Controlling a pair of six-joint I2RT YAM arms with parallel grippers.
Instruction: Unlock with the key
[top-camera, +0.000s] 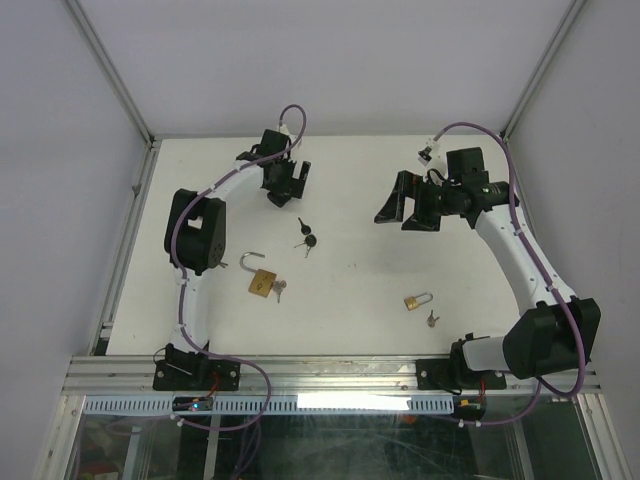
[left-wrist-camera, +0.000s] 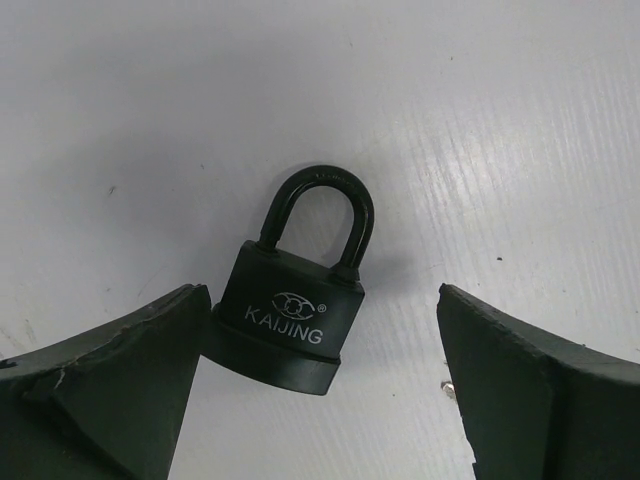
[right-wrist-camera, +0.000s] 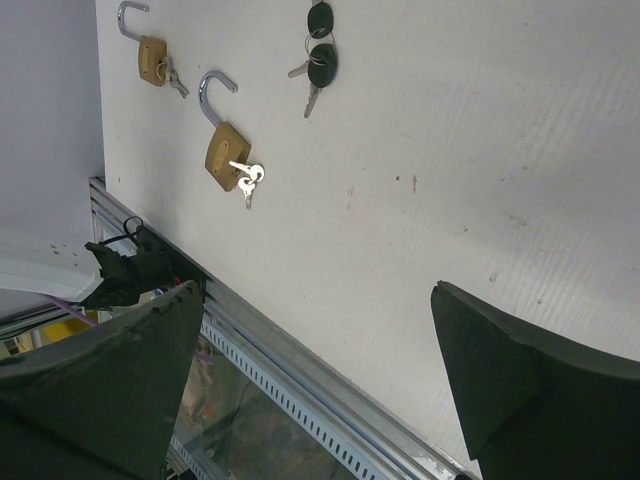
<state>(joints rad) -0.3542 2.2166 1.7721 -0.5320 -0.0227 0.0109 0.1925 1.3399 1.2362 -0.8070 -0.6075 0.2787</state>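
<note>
A black padlock (left-wrist-camera: 285, 315) marked KAIJING lies flat on the white table (left-wrist-camera: 520, 150) with its shackle (left-wrist-camera: 320, 215) shut. My left gripper (left-wrist-camera: 322, 292) is open around it. The left finger (left-wrist-camera: 120, 380) touches the padlock's side and the right finger (left-wrist-camera: 540, 390) stands apart from it. In the top view my left gripper (top-camera: 287, 188) is at the back left and hides the padlock. Two black-headed keys (top-camera: 305, 237) lie between the arms; they also show in the right wrist view (right-wrist-camera: 321, 52). My right gripper (top-camera: 403, 210) is open, empty and raised.
A large brass padlock (top-camera: 262, 281) with open shackle and key lies at centre left. A small brass padlock (top-camera: 417, 300) lies near the front right, with a key (top-camera: 432, 319) beside it. The right wrist view shows a nearer brass padlock (right-wrist-camera: 228, 155), a farther brass padlock (right-wrist-camera: 152, 58) and the front rail (right-wrist-camera: 300, 370).
</note>
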